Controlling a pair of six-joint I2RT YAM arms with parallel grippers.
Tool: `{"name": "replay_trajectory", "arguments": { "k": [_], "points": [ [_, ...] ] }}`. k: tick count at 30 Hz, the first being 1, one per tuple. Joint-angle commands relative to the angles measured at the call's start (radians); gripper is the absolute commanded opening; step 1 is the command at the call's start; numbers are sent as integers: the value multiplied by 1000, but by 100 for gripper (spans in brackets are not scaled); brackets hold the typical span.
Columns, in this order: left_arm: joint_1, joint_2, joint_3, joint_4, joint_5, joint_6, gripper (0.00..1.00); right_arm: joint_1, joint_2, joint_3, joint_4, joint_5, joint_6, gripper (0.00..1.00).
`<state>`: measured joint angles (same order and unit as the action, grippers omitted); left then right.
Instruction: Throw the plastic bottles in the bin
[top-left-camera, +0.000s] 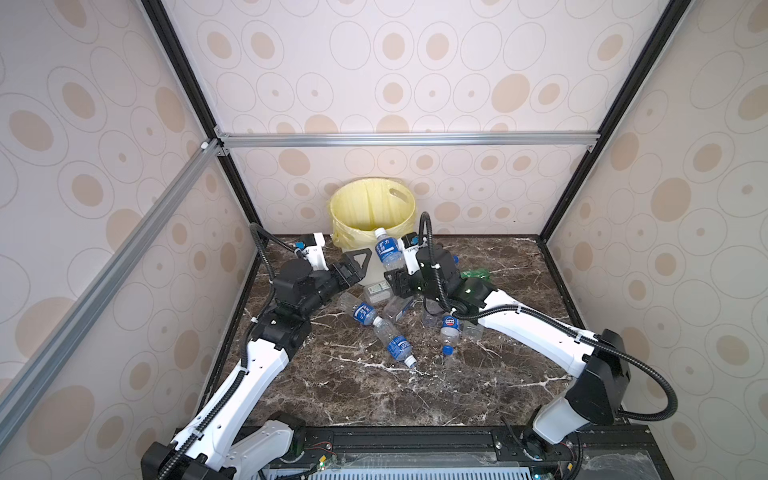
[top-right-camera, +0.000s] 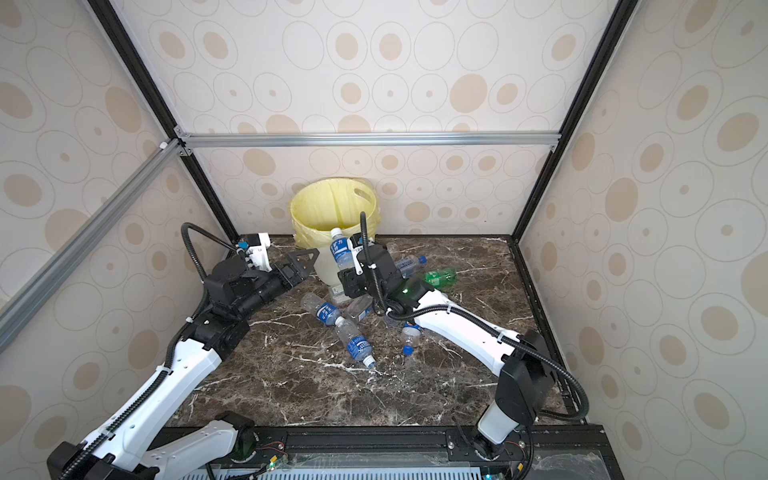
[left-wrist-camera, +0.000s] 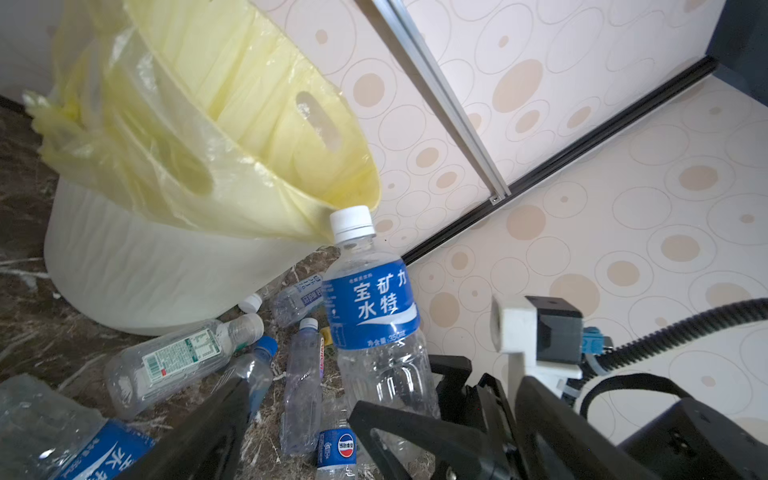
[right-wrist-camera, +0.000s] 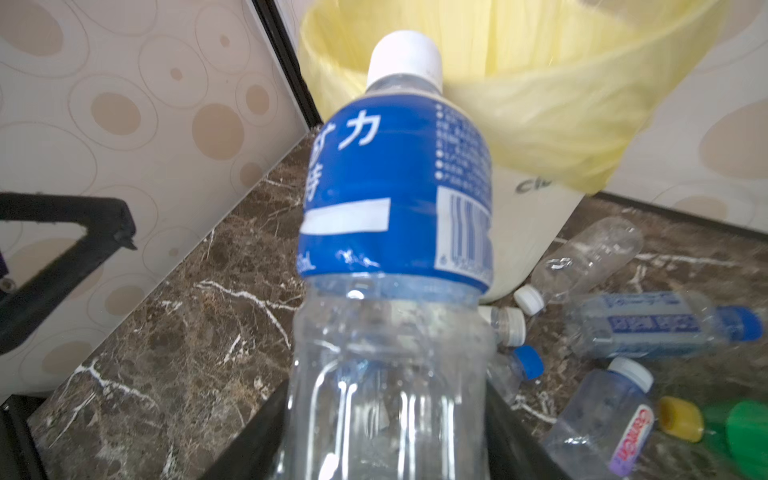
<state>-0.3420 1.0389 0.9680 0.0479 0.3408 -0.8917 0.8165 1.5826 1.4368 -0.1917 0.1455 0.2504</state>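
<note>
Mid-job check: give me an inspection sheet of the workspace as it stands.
Surface: dark marble table, white-veined.
Job's things: bin upright at the back; held bottle cap-up in front of it; other bottles lying on the table, plus a green bottle.
Clutter: nothing seen.
Grippers: left tool open, empty; right tool shut on the held bottle.
Cables: black hoses loop along both arms.
Surroundings: patterned walls, aluminium frame.

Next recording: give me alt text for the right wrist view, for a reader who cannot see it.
The right gripper holds a clear bottle with a blue label and white cap, cap up, in front of the yellow-lined bin. More bottles lie on the dark marble table beside the bin.
</note>
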Motion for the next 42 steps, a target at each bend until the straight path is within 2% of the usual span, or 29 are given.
{"name": "replay_trajectory", "arguments": {
  "k": [1,10,14,17,20,24,27,29,31,34,36,42],
  "points": [
    [0,34,81,-53,51,85,99,-8,-79,84,15,103,-114,51],
    [-41,92,243,-138,57,198,99,-10,-237,169,189,236,-322,51],
    [-46,90,274,-157,56,225,99,-12,-271,205,246,263,-367,51],
    [-46,88,289,-172,54,238,99,-27,-239,249,258,255,-355,51],
    [-46,82,287,-182,36,247,99,-58,-122,350,207,202,-290,51],
    [-47,73,276,-191,23,238,99,-108,183,642,18,131,-206,54],
    [-46,62,271,-211,13,241,99,-129,448,1029,-261,108,-158,76],
    [-47,49,264,-231,1,252,99,-129,528,1188,-342,90,-143,86],
    [-46,32,246,-250,-20,262,99,-128,518,1179,-300,80,-134,93],
    [-47,12,220,-261,-39,274,99,-131,439,1035,-187,81,-135,98],
    [-47,4,204,-263,-47,278,99,-130,384,948,-136,89,-140,100],
    [-46,8,170,-263,-47,271,99,-131,324,869,-136,97,-157,100]
  ]
}}
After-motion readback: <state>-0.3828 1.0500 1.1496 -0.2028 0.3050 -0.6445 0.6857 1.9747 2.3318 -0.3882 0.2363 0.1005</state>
